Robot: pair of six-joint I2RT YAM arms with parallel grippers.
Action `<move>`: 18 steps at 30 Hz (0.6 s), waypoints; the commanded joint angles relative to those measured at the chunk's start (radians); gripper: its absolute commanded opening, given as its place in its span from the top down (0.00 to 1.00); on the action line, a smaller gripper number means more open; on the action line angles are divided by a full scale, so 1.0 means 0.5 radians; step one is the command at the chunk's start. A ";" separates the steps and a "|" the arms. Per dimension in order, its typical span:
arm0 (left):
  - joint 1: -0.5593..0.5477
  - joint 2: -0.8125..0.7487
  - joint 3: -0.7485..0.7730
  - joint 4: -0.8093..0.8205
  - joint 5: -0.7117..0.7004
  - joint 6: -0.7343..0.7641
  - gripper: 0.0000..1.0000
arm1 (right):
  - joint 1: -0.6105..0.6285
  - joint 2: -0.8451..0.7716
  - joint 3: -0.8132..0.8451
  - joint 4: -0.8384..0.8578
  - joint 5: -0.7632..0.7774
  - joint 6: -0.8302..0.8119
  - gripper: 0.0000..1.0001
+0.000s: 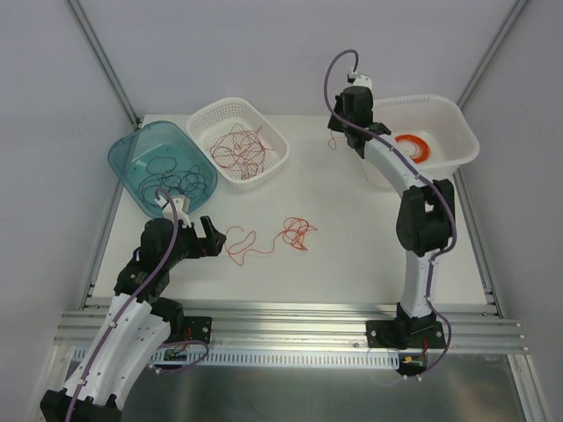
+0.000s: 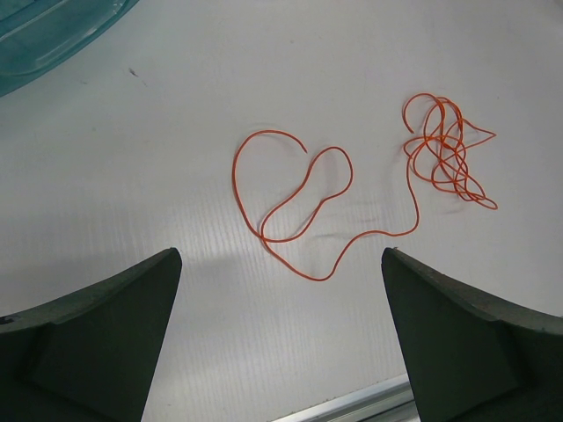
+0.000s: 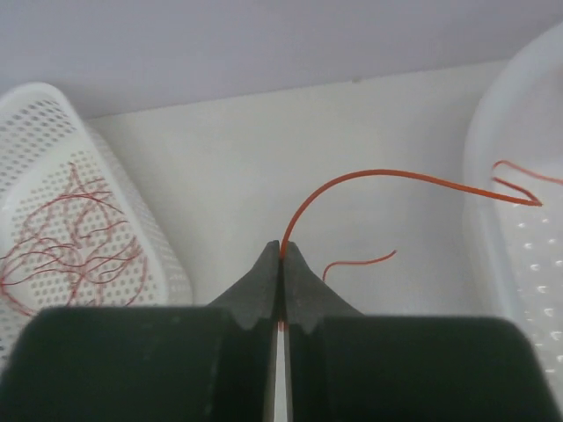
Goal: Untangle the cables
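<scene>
A loose orange-red cable (image 2: 290, 211) lies in curls on the white table, and its far end runs into a small orange-red tangle (image 2: 447, 154). Both show in the top view, the cable (image 1: 246, 244) and the tangle (image 1: 299, 233). My left gripper (image 2: 280, 257) is open and empty, low over the table just short of the loose cable; it also shows in the top view (image 1: 208, 239). My right gripper (image 3: 281, 251) is shut on a thin orange cable (image 3: 352, 178) that arcs right over the rim of the white bin (image 3: 519, 264). In the top view it (image 1: 338, 139) sits at the back, beside that bin.
A white perforated basket (image 1: 264, 119) holds several red wires (image 1: 239, 148). A teal bin (image 1: 132, 149) holds dark wires (image 1: 176, 171). The white bin (image 1: 457, 132) at the back right holds a thick orange coil ring (image 1: 413, 145). A metal rail (image 1: 290, 316) runs along the near edge.
</scene>
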 commanded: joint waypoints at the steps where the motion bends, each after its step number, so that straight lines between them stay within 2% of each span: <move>1: -0.002 -0.004 -0.003 0.023 0.026 0.000 0.01 | -0.089 -0.422 0.044 -0.028 -0.031 -0.145 0.99; 7: -0.005 0.000 0.000 0.023 0.051 0.006 0.01 | -0.316 -0.628 -0.072 -0.127 -0.065 -0.026 0.99; 10: -0.005 0.000 0.003 0.023 0.051 0.006 0.01 | -0.512 -0.631 -0.100 -0.161 -0.117 0.054 0.99; 14: -0.005 0.015 0.009 0.026 0.063 0.015 0.01 | -0.657 -0.500 -0.036 -0.237 -0.194 0.125 0.99; 17: -0.005 0.046 0.018 0.023 0.091 0.024 0.01 | -0.700 -0.356 0.108 -0.384 -0.289 0.119 0.92; 18: -0.005 0.058 0.018 0.023 0.094 0.024 0.01 | -0.700 -0.334 0.142 -0.469 -0.317 0.110 0.82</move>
